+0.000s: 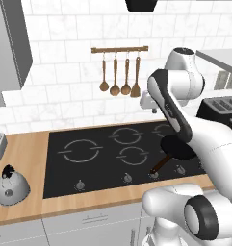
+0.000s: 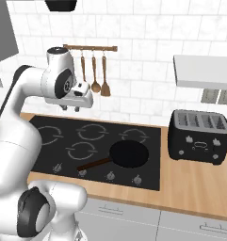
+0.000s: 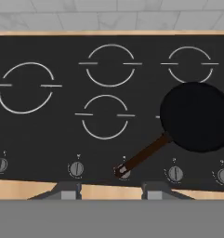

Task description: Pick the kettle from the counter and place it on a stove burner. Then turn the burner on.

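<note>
The kettle (image 1: 11, 186), silver-grey with a black handle and knob, stands on the wood counter (image 1: 26, 144) left of the cooktop, near the front edge. The widest stove burner (image 1: 81, 150) (image 2: 49, 134) (image 3: 26, 87) lies bare at the cooktop's left side. My gripper (image 2: 70, 108) (image 1: 148, 103) (image 3: 111, 191) hangs high above the cooktop's middle, pointing down, far right of the kettle. Its fingertips (image 3: 69, 190) stand apart with nothing between them.
A black frying pan (image 1: 177, 148) (image 2: 129, 154) (image 3: 197, 116) sits on a right-hand burner, its handle reaching toward the knob row (image 3: 76, 168). A black toaster (image 2: 198, 136) stands on the right counter. Wooden utensils (image 1: 120, 72) hang on the tiled wall.
</note>
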Controlling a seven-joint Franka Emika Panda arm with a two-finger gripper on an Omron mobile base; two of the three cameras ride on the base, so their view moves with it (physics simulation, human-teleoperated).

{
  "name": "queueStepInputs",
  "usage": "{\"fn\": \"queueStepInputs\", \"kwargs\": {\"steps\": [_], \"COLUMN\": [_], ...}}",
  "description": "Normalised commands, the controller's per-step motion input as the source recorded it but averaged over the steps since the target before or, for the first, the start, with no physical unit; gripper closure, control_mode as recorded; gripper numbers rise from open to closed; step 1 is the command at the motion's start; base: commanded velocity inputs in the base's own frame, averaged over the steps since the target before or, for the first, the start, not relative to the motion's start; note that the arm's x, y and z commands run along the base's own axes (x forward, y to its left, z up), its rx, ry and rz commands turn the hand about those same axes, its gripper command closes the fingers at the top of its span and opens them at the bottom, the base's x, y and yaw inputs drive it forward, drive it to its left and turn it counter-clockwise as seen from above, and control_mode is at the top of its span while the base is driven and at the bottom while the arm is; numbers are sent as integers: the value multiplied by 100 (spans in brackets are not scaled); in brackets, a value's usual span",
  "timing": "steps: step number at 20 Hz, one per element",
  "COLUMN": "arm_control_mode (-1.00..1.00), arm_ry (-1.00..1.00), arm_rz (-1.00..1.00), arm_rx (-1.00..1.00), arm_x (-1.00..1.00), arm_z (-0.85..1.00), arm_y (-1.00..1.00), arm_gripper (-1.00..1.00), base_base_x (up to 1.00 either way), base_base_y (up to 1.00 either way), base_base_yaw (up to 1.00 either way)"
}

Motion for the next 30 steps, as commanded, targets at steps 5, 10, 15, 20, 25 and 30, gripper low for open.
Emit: {"fn": "queueStepInputs", "kwargs": {"steps": [5, 10, 15, 20, 25, 30], "arm_control_mode": [-100, -100, -100, -100, -100, -100], "arm_ry": [0, -12, -21, -1, 18, 31], "arm_rz": [-4, -31, -3, 8, 29, 40], "arm_rx": [0, 0, 0, 0, 2, 2], "arm_x": [0, -7, -8, 0, 17, 52], "arm_z": [0, -14, -4, -28, -40, -46], "arm_y": [-4, 69, 100, 100, 97, 96], "arm_gripper": [-100, -100, -100, -100, -100, -100], "base_base_x": [0, 0, 0, 0, 0, 0], "base_base_y": [0, 0, 0, 0, 0, 0], "base_base_yaw": [0, 0, 0, 0, 0, 0]}}
